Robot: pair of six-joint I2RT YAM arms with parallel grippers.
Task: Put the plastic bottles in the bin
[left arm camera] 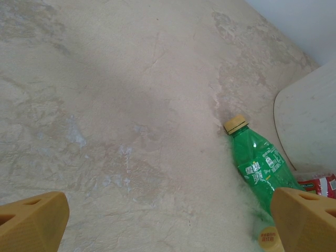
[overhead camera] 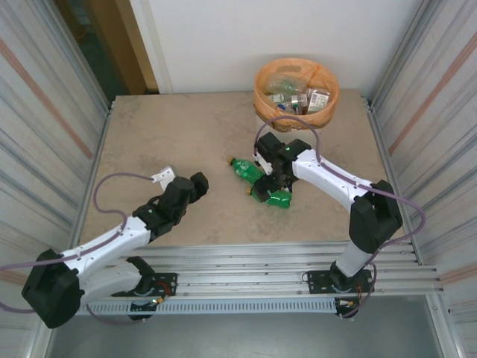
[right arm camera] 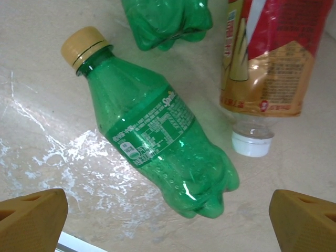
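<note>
1. left gripper (overhead camera: 195, 185): jaws wide, nothing between them, low over bare table (overhead camera: 164, 134) left of centre; fingertips (left arm camera: 31, 220) far apart at the bottom corners of its wrist view
2. right gripper (overhead camera: 277, 179): jaws wide as well, holding nothing, hanging over the loose bottles (overhead camera: 244, 168) mid-table
3. right wrist view: green bottle (right arm camera: 157, 131) on its side with yellow cap (right arm camera: 84, 44), lying between the spread fingers (right arm camera: 31, 218), not touched
4. second green bottle (right arm camera: 168, 18) just beyond it; red-labelled bottle (right arm camera: 268, 58) with white cap (right arm camera: 253, 143) beside it, all flat on the table
5. bin (overhead camera: 258, 93): far edge, right of centre, orange liner folded over the rim, several plastic bottles (overhead camera: 298, 98) already inside; the loose bottles lie in front of it, apart from it
</note>
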